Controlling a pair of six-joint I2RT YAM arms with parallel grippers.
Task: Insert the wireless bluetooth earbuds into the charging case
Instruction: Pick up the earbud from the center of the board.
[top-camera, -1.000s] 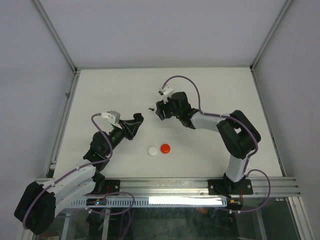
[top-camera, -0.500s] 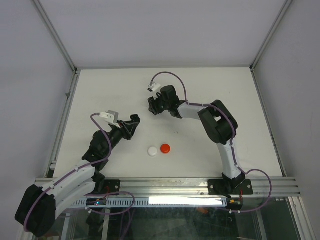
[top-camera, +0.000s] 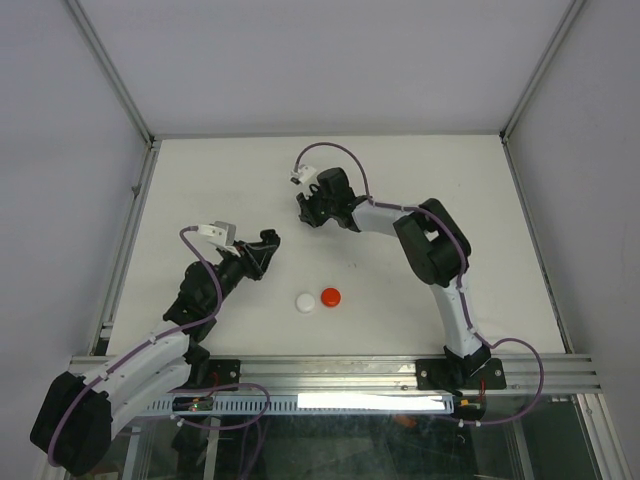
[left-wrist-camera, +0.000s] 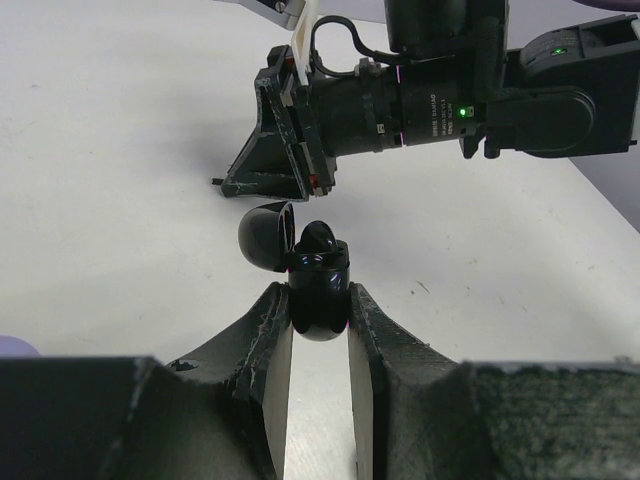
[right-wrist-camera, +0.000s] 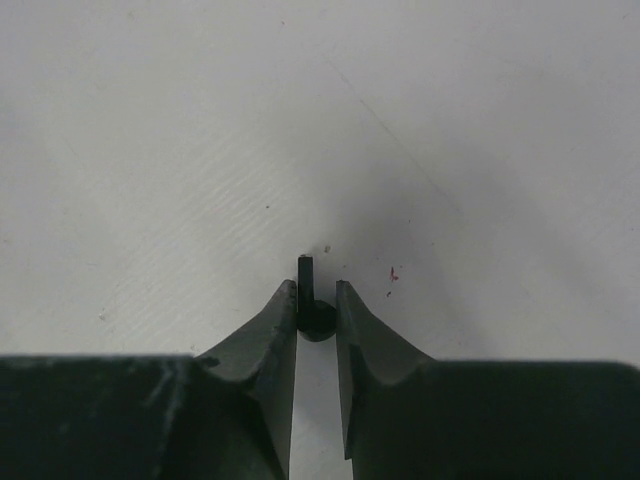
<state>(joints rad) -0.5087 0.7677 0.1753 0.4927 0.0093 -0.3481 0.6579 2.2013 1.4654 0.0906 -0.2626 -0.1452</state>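
Note:
My left gripper (left-wrist-camera: 318, 297) is shut on a black round charging case (left-wrist-camera: 320, 290) whose lid (left-wrist-camera: 264, 236) stands open to the left. In the top view this gripper (top-camera: 268, 243) hovers left of the table's middle. My right gripper (right-wrist-camera: 316, 290) is down at the table, shut on a tiny black earbud (right-wrist-camera: 316, 318); its stem (right-wrist-camera: 305, 270) pokes out past the fingertips. From above, the right gripper (top-camera: 305, 213) sits just beyond and right of the left one, with the bud hidden beneath it. In the left wrist view the right gripper (left-wrist-camera: 250, 185) stands close behind the case.
A white round case (top-camera: 306, 301) and a red round case (top-camera: 331, 296) lie side by side on the white table (top-camera: 450, 190), nearer the arm bases. Aluminium frame posts (top-camera: 135, 205) border the table on the left and right.
The right gripper has slid left over the black earbud and closed on it. The left gripper has barely moved and keeps hold of the case.

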